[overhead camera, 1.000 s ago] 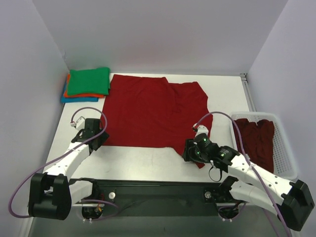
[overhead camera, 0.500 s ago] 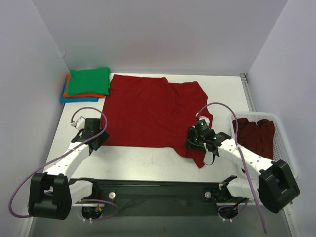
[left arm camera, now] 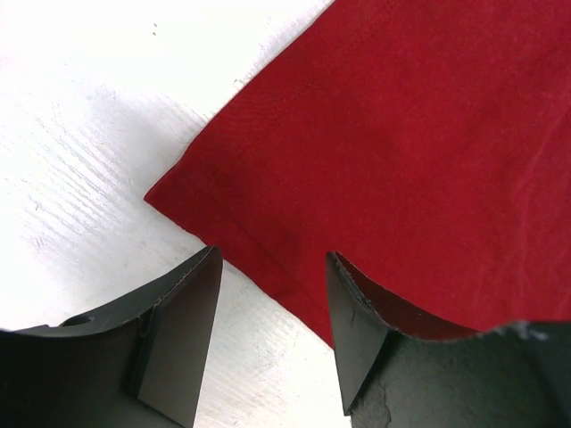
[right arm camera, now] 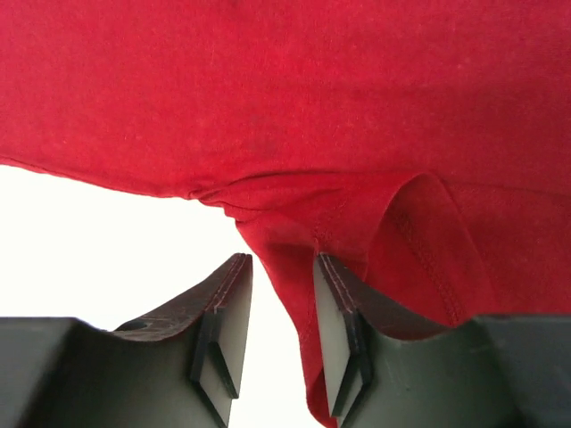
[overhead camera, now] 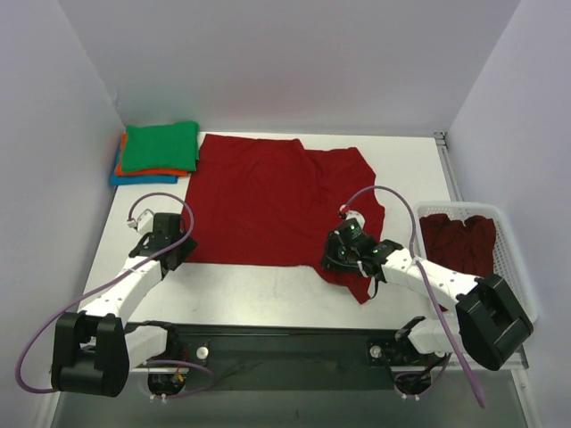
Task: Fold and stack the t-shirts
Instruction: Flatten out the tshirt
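Dark red t-shirt (overhead camera: pixel 268 201), soft knit, flat; left tool (left arm camera: pixel 272 263) open, right tool (right arm camera: pixel 283 263) barely open.

2 arms extended low: left gripper (left arm camera: pixel 272 259) open at the shirt's (overhead camera: pixel 268 205) near-left corner; right gripper (right arm camera: pixel 283 260) narrowly parted at its near-right edge.

A dark red t-shirt (overhead camera: pixel 268 201) lies spread open across the middle of the white table (overhead camera: pixel 259 285). It is mostly flat, and its near left corner (left arm camera: pixel 192 192) lies smooth. Its near right sleeve (right arm camera: pixel 357 232) is bunched into folds. At the far left, three folded shirts sit stacked as flat rectangles: green (overhead camera: pixel 161 147) on top, orange (overhead camera: pixel 147 170) under it, blue (overhead camera: pixel 134 180) at the bottom. More dark red shirts (overhead camera: pixel 459 245) lie crumpled in the white basket (overhead camera: pixel 522 276) at the right.
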